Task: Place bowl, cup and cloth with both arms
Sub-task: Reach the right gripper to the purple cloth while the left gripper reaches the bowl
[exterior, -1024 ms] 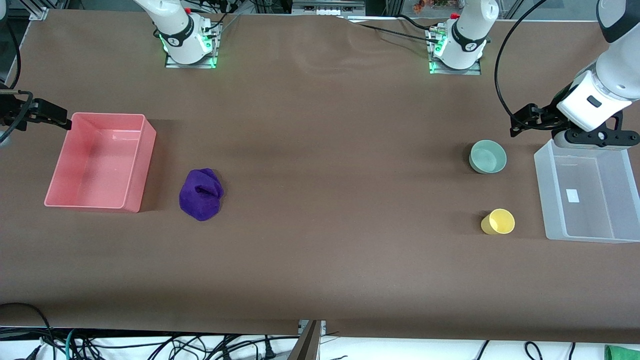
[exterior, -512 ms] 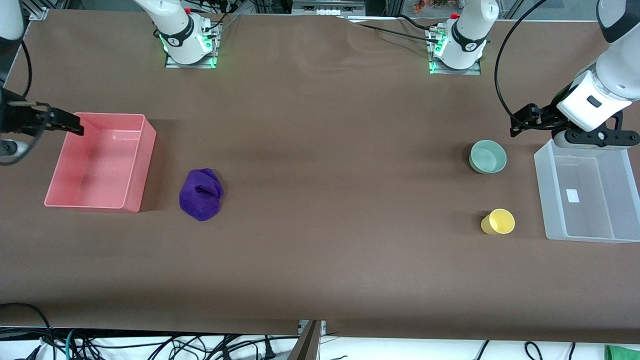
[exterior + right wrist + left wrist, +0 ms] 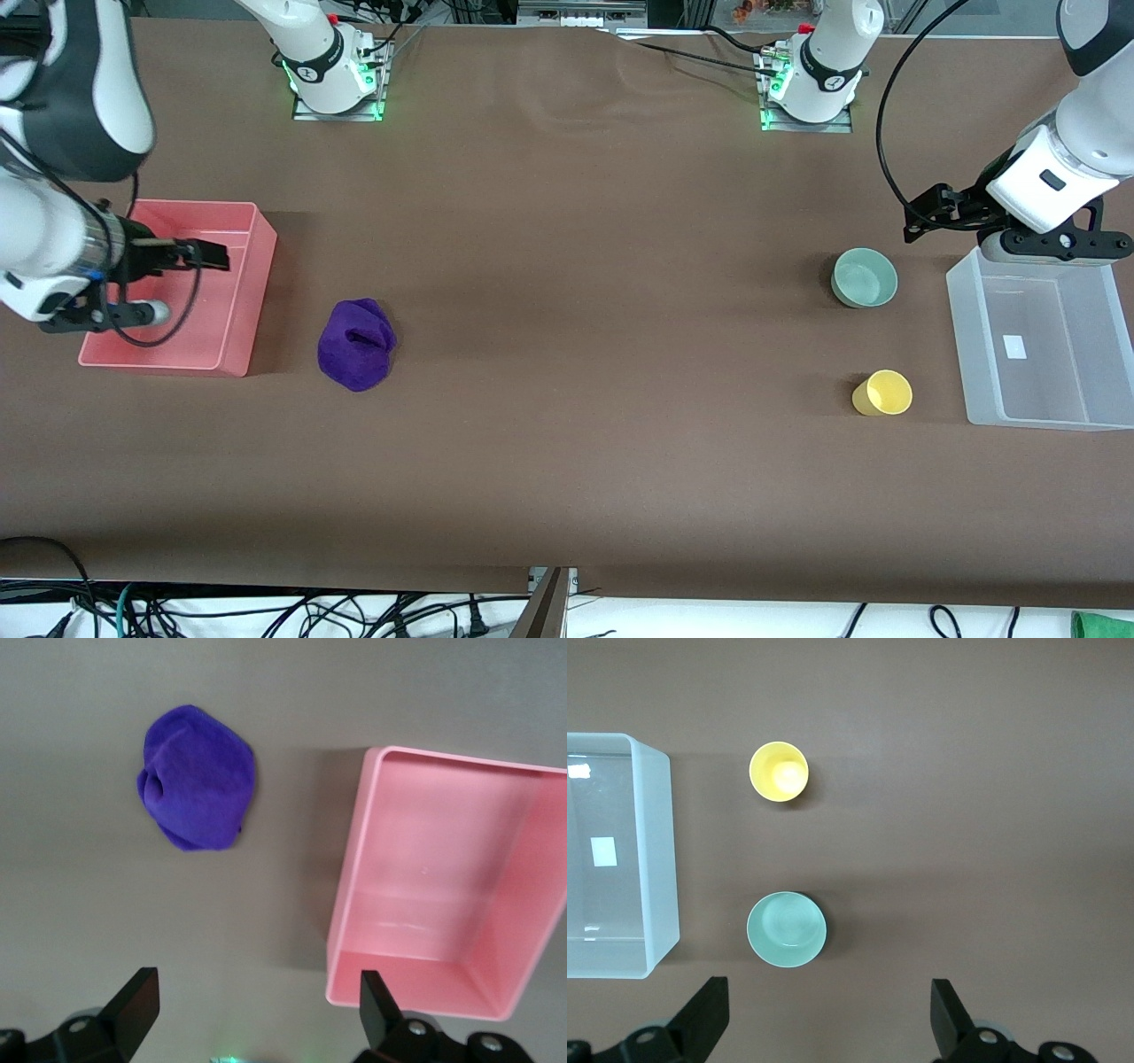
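The cloth (image 3: 356, 345), a lumpy deep-purple bundle with its long axis running toward and away from the front camera, lay beside the pink bin (image 3: 232, 346). The glossy mint-green bowl (image 3: 864, 277) stood upright near the clear bin (image 3: 974, 354), with the yellow cup (image 3: 882, 392), upright with its mouth up, nearer the camera. Since a second earlier the right gripper (image 3: 208, 255) had swung in over the pink bin, wide open, empty. The left gripper (image 3: 926, 213) waited above the table by the bowl, wide open, empty.

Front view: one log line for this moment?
right gripper open over pink bin | left gripper open, waiting | cloth, bowl, cup on table
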`<state>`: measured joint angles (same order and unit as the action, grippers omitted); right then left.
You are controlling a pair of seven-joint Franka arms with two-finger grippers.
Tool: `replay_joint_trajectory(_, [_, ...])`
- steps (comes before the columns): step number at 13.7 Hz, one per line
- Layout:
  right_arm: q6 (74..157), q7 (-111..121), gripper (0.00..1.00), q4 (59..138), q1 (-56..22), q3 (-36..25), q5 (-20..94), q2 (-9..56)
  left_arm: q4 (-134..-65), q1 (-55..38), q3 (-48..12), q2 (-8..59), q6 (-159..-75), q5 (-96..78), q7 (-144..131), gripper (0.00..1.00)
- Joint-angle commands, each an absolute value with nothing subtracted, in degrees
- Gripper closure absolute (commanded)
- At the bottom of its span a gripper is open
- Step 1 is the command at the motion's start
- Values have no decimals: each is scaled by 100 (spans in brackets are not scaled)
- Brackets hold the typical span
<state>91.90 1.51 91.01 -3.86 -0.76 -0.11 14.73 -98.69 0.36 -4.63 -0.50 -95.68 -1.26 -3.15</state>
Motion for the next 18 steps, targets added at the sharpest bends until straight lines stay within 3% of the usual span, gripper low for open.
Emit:
replay_joint_trajectory(1, [10016,-62,0,9946,-378,114,62,1336,-9853,-18,-422,-70,-9501,-237,-343,0])
replay_joint_trajectory(5, [11756,-764,0,11107,-387,456,53,1449,-9861,70,-404,105,-9588,-237,-378,0])
replay_joint_trajectory(12, [13752,-949,0,11952,-544,633,44,2161,-9966,255,-404,1458,-9702,25,1010,0])
replay_joint_trajectory(15, [14299,-1142,0,12015,-624,633,27,2557,-10650,342,-422,1380,-9948,605,1982,1])
replay_joint_trajectory(16, [14343,-1143,13,12015,-641,633,26,2584,-10879,412,-413,1310,-10097,624,2343,1])
replay_joint_trajectory(17, [14326,-1134,59,12006,-642,633,35,2584,-11159,439,-422,1240,-10351,650,2712,2])
replay_joint_trajectory(18, [14300,-1142,100,11980,-642,633,35,2584,-11467,431,-431,1152,-10719,824,3151,2])
